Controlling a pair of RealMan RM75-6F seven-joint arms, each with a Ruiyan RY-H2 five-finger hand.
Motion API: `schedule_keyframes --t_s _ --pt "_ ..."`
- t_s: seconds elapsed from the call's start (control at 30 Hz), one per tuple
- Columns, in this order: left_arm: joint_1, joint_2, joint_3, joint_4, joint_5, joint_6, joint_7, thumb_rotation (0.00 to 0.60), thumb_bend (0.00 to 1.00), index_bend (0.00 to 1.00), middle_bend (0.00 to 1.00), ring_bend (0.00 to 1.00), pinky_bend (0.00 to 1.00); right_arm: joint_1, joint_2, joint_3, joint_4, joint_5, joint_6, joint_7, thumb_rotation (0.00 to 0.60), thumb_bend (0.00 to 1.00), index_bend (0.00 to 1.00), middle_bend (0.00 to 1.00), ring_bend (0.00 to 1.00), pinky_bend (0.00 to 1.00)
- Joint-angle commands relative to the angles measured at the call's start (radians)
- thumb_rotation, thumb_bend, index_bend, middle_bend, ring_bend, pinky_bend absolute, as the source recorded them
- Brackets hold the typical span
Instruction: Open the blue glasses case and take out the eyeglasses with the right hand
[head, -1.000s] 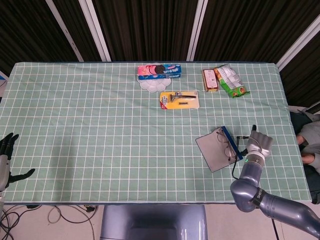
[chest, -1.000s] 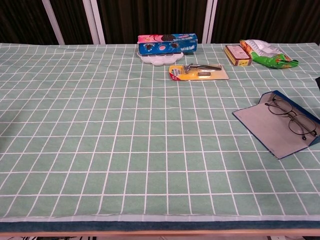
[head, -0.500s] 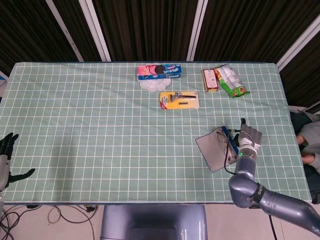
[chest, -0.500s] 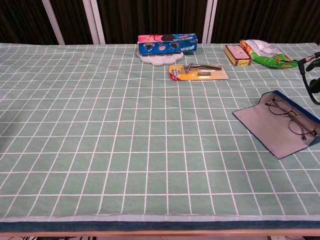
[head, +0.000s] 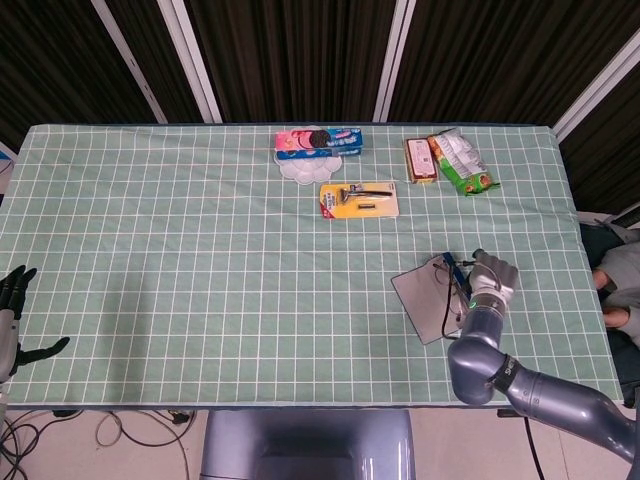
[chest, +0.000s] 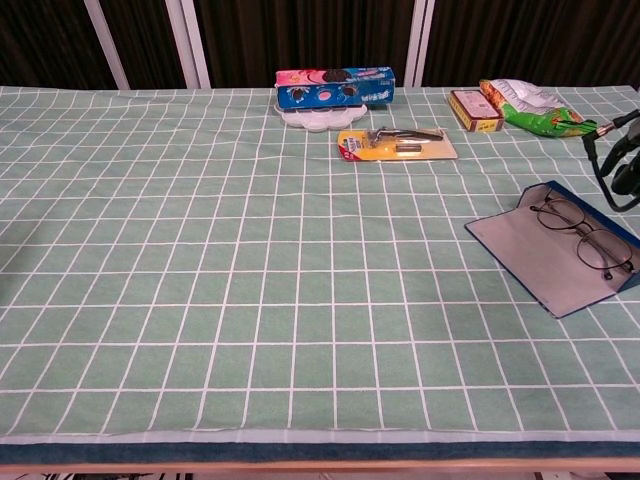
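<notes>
A counter (chest: 200, 250) wore a green checked cloth. On it lay an open blue glasses case (chest: 545, 262), a cookie box (chest: 335, 87), a carded razor (chest: 397, 144) and snack packets (chest: 528, 107).

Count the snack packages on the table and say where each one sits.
3. The blue cookie box sits at the far centre on a white tray; the small brown box and the green bag lie side by side, far right. None looks hidden.
</notes>
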Motion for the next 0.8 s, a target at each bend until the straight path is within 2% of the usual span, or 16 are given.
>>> schedule_keyframes --t_s 0.03,0.57,0.8 --pt "0.0 0.0 0.0 -0.001 0.001 0.0 -0.001 0.6 0.02 0.0 0.0 0.0 0.0 0.006 -0.007 -0.001 0.008 0.006 -0.002 -0.003 0.6 0.91 0.22 0.96 0.98 1.0" --pt "0.003 0.006 0.0 -0.003 0.003 0.001 -0.015 0.6 0.02 0.0 0.0 0.0 0.0 0.036 -0.075 -0.012 0.055 0.012 -0.02 -0.001 0.6 0.9 0.22 0.95 0.98 1.0" --pt "0.0 0.007 0.0 -0.002 0.005 -0.004 -0.021 0.6 0.02 0.0 0.0 0.0 0.0 0.036 -0.092 -0.027 -0.019 -0.015 -0.018 0.012 0.6 0.91 0.22 0.96 0.98 1.0"
